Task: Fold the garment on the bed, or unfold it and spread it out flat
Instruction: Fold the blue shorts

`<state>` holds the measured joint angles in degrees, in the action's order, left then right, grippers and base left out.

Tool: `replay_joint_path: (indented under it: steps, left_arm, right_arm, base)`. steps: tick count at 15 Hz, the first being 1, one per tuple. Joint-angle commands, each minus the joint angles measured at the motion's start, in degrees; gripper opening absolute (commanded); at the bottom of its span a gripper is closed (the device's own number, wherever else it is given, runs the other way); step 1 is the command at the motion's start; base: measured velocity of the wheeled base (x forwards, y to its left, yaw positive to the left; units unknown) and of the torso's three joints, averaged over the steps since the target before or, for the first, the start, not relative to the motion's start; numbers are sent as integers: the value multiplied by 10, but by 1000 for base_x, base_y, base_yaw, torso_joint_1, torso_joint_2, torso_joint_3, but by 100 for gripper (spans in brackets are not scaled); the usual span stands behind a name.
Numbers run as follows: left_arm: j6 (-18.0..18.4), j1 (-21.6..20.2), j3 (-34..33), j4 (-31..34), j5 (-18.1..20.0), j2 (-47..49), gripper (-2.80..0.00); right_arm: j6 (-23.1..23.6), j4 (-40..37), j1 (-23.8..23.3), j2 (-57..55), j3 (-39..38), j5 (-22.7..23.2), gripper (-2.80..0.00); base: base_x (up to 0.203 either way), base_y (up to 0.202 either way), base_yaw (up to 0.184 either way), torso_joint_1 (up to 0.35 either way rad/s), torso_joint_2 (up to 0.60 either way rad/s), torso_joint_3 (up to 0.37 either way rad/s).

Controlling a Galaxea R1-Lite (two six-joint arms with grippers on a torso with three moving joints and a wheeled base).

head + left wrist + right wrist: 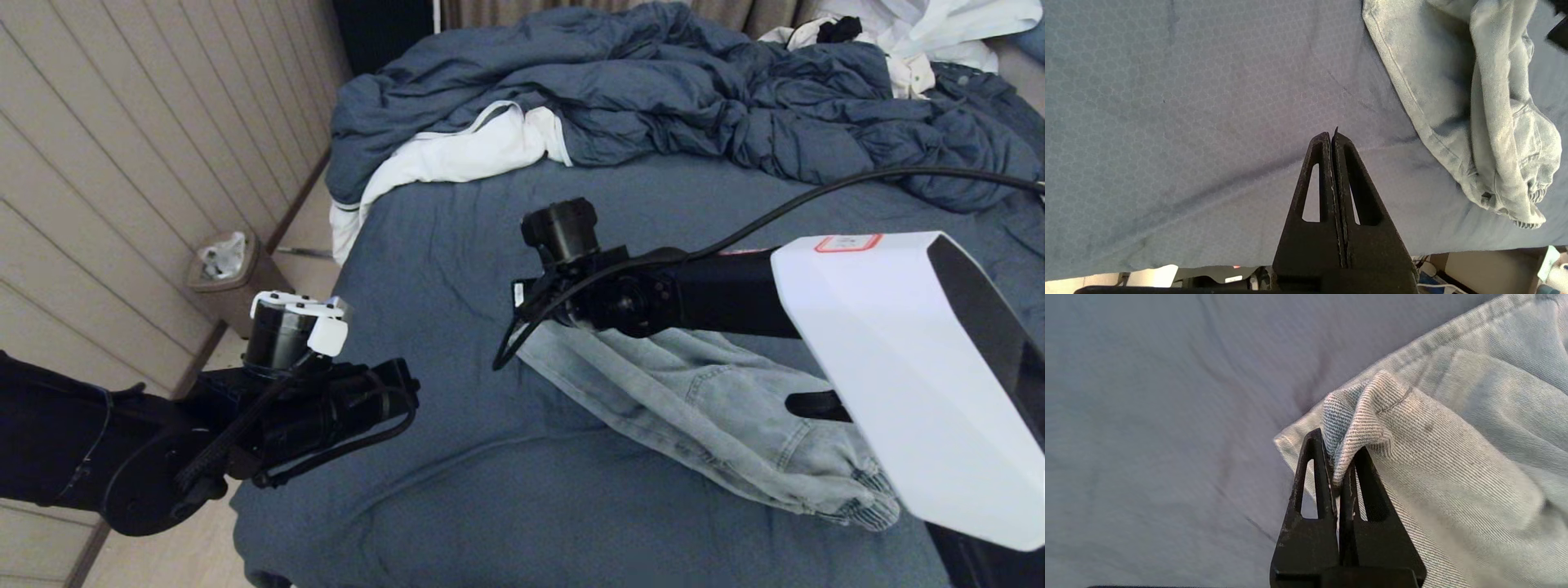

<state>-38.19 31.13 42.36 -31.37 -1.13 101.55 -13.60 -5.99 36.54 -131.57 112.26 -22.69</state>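
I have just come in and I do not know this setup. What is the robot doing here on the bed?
The robot is working on the light blue shorts lying rumpled on the bed. Its right hand is shut on a pinched fold at the shorts' edge. The left hand is shut and empty, over bare sheet beside the shorts. The shorts are neither folded nor spread flat yet.

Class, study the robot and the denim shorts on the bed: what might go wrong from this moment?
1. The right gripper pinches only a small fold at the shorts' hem corner; it might slip out.
2. The left gripper is shut and empty, so a one-sided pull may bunch the shorts.
3. The shorts lie near the bed's front edge and could slide off.
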Motion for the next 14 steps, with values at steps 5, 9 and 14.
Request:
replay_joint_path:
  steps: [5,9,14]
  left_arm:
    - [-1,0,1,-2,0,3,-280]
    - [-1,0,1,-2,0,3,-280]
    - [-1,0,0,-2,0,3,-280]
  right_arm:
    - [-2,41,18,21,-3,-32,-280]
    - [2,39,38,4,-12,-33,-280]
    - [3,41,51,-83,-11,-34,-280]
  base:
    - [0,0,0,0,0,0]
    - [0,0,0,0,0,0]
    - [0,0,0,0,0,0]
